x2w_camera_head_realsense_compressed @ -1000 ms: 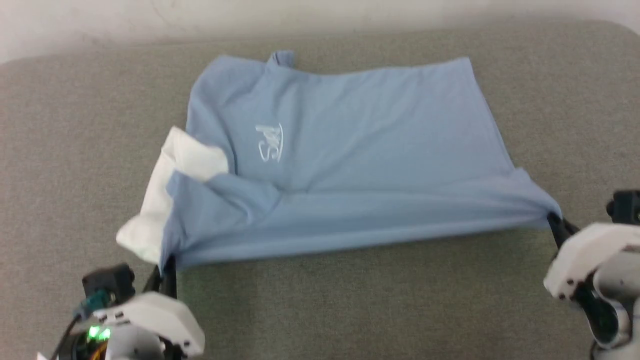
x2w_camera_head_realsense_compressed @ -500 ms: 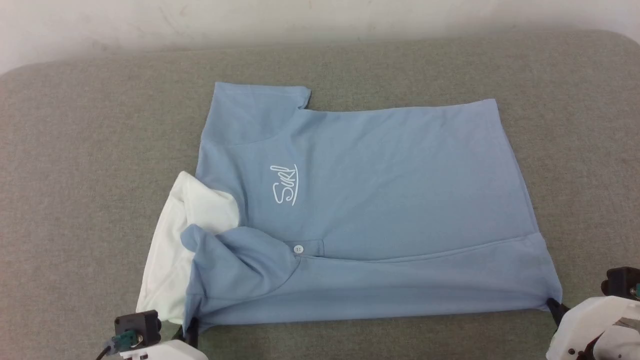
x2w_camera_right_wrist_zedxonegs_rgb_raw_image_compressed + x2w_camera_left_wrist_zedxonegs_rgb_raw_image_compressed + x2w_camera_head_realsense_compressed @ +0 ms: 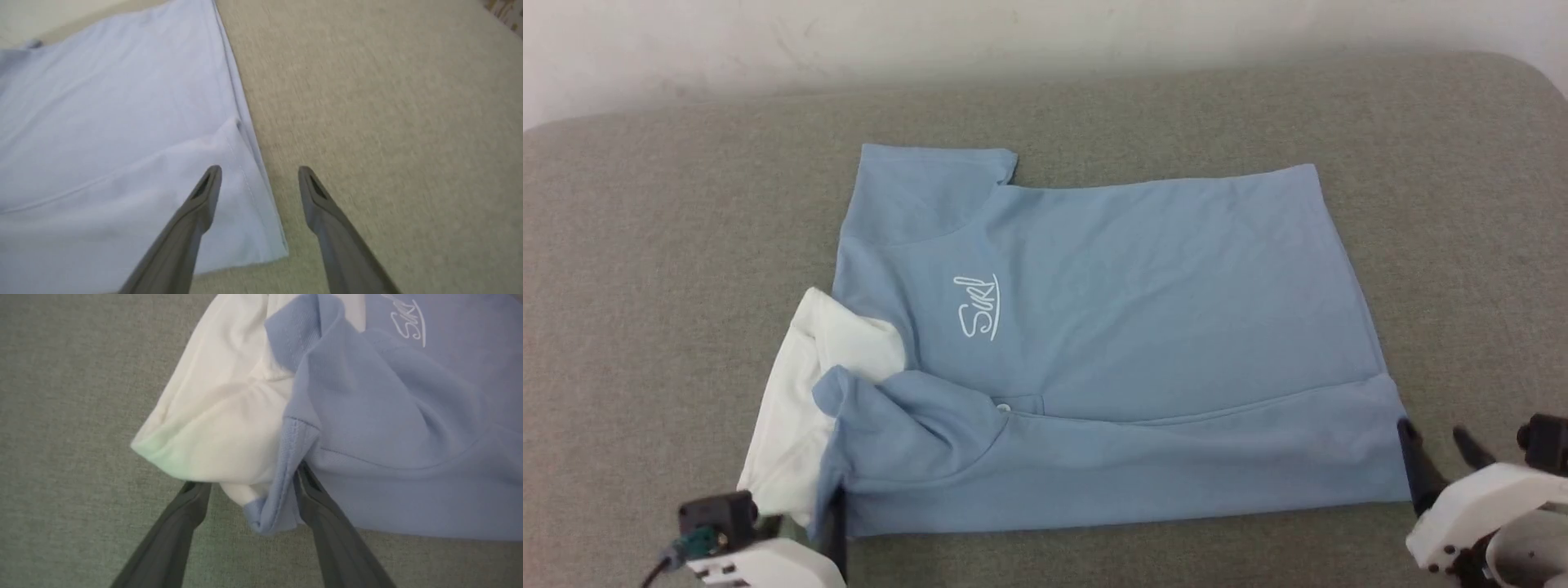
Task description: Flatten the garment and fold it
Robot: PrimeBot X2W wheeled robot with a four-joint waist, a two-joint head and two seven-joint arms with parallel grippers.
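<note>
I judge this to be the end of the lay-down, with the flattening only partly done. The light blue short-sleeved polo shirt (image 3: 1111, 327) lies chest-up in the middle of the grey woven padded surface (image 3: 645, 286). Its collar end is towards my left and its hem towards my right, and the white cursive logo (image 3: 978, 306) faces up.

The body and the far sleeve (image 3: 931, 180) lie smooth. The near left corner does not: the white collar and lining (image 3: 800, 392) spill out from under a rumpled blue fold.

My left gripper (image 3: 251, 479) stands wide open at that corner, its two dark fingers straddling the bunched seam. The cloth between them looks slack rather than pinched. From the wrist view I cannot be sure whether the blue edge is draped over one finger.

My right gripper (image 3: 1432, 431) is just as wide at the hem corner (image 3: 261, 241). One finger is above the cloth and the other above bare padding, gripping nothing.

Next I want both arms drawn straight back, low and slow, so that no finger drags cloth along. Then the collar end needs work. I would take the rumpled shoulder, pull it out towards the near edge to flatten it, and tuck the white lining back before starting any fold. The risk is a snag on the left finger.
</note>
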